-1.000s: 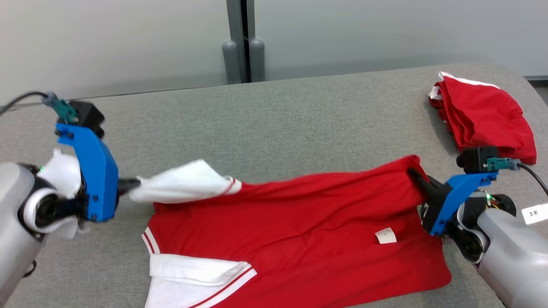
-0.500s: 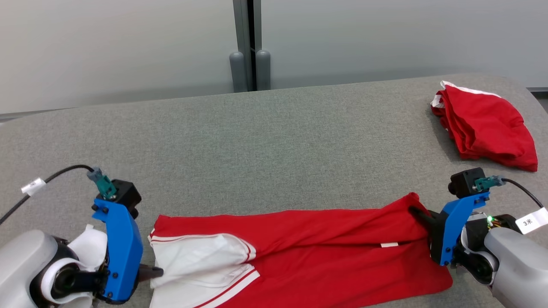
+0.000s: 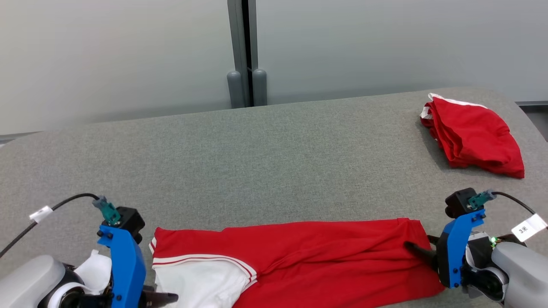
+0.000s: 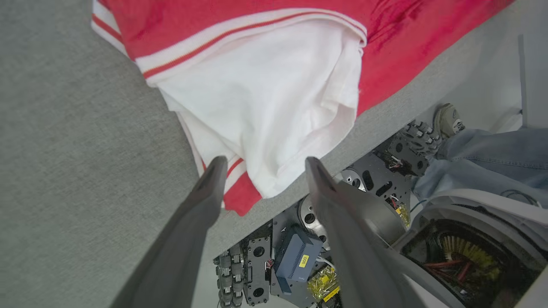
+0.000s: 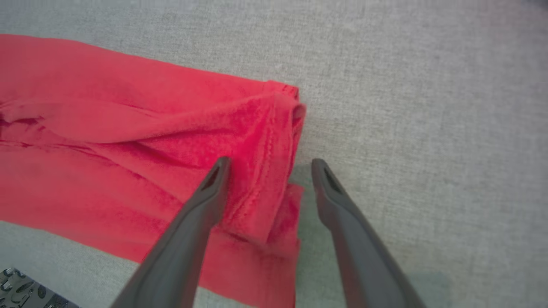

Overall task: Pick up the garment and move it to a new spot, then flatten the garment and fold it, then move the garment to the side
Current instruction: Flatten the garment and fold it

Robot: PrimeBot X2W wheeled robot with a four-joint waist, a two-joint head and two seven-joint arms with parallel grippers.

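The red garment [image 3: 321, 252] with a white sleeve [image 3: 201, 282] lies folded into a long strip along the front edge of the grey table [image 3: 274, 162]. My left gripper [image 3: 167, 297] is at the strip's sleeve end. In the left wrist view it [image 4: 264, 164] stands open, its fingers either side of the white sleeve [image 4: 265, 94], which lies just short of the table edge. My right gripper [image 3: 417, 248] is at the strip's other end. It [image 5: 270, 164] is open over the bunched red hem [image 5: 261, 141], with the cloth lying loose between the fingers.
A second red garment [image 3: 471, 137] lies bunched at the table's back right. Below the front edge, the left wrist view shows the robot's base [image 4: 299, 256] and a person's jeans leg [image 4: 492, 149] and shoe [image 4: 447, 122]. A wall stands behind the table.
Both grippers carried the garment's lifted edge down toward the front edge, folding it over, then opened and let go. The head camera has also shifted.
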